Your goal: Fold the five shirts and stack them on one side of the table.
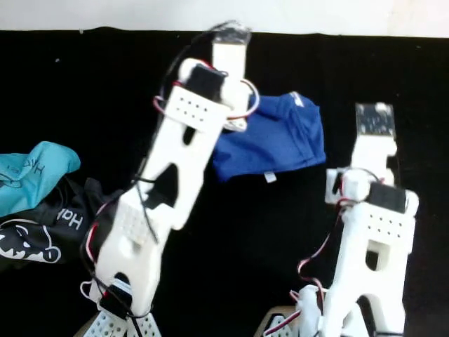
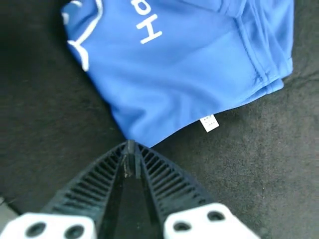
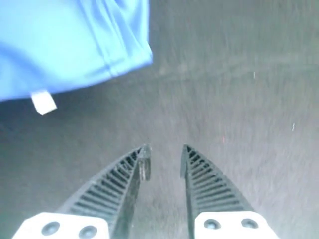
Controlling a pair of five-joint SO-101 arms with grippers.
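Blue shirt (image 1: 270, 137) lies bunched near the middle of the bench (image 1: 280, 239), towards its far side, with several layers of hem and a white label (image 2: 209, 122) showing along one edge

We judge it light, soft and limp; it will sag and drag when lifted, and the stacked layers may part if only the top one is caught. A pinch through all layers at a corner or along the thick hem looks the soundest hold, one corner to each arm

Left jaws are together, with their tips in the air, well above the shirt; we cannot confirm that any cloth is caught between them. Right jaws stand apart over bare bench, just beside the hem (image 3: 124, 64), holding nothing

A teal shirt (image 1: 31, 172) and a black shirt (image 1: 49, 228) lie heaped together at one side edge of the bench, well apart from the blue one

Open room: bare surface between the blue shirt and the arm bases, and around the right arm (image 1: 372, 232). The far edge runs close behind the shirt, so we advise against drawing cloth that way
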